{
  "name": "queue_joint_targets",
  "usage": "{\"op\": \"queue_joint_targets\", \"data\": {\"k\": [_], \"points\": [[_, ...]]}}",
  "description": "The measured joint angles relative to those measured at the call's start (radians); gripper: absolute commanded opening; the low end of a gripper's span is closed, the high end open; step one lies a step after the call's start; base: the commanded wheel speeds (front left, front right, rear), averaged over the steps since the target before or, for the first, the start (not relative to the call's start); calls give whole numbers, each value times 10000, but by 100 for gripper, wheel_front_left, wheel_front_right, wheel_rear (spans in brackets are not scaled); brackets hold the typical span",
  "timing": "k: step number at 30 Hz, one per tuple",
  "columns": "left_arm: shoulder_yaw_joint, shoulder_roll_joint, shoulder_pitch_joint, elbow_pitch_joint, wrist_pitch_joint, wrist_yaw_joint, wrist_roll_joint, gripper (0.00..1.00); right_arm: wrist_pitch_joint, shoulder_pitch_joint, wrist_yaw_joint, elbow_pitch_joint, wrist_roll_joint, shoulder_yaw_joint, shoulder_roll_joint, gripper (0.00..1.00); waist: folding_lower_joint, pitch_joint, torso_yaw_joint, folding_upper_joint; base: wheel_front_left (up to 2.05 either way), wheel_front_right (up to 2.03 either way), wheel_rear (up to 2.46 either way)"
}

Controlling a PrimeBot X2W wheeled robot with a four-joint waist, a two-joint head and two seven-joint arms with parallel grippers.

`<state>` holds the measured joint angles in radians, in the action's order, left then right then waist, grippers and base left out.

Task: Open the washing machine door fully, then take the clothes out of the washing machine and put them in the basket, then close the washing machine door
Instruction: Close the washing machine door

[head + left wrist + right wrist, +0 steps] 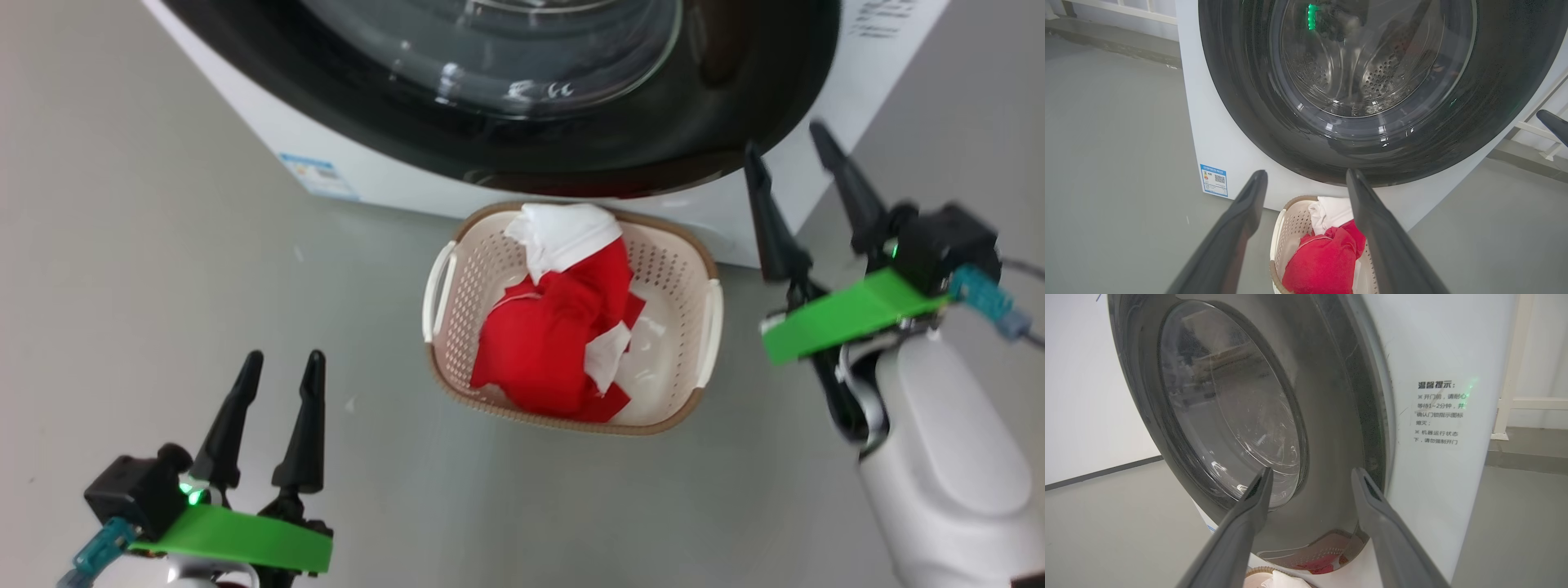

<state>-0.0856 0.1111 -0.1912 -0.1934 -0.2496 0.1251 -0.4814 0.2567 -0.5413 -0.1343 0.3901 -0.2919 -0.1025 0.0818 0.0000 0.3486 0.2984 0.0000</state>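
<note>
Right gripper jaws wide and empty, door close ahead; left gripper wide too, basket of clothes beyond its tips.

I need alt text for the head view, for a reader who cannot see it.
A cream basket holding red and white clothes stands on the grey floor before the white washing machine, whose black-rimmed door looks shut. The open, empty left gripper and right gripper flank the basket.
</note>
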Motion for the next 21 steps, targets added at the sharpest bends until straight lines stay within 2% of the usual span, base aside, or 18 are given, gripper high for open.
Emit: {"op": "queue_joint_targets", "data": {"k": [21], "points": [[161,562,1207,-121,0,0,337,100,-2,3153,25,-407,-240,88,-240,100,0,-1555,-1340,0,0,0,0]]}}
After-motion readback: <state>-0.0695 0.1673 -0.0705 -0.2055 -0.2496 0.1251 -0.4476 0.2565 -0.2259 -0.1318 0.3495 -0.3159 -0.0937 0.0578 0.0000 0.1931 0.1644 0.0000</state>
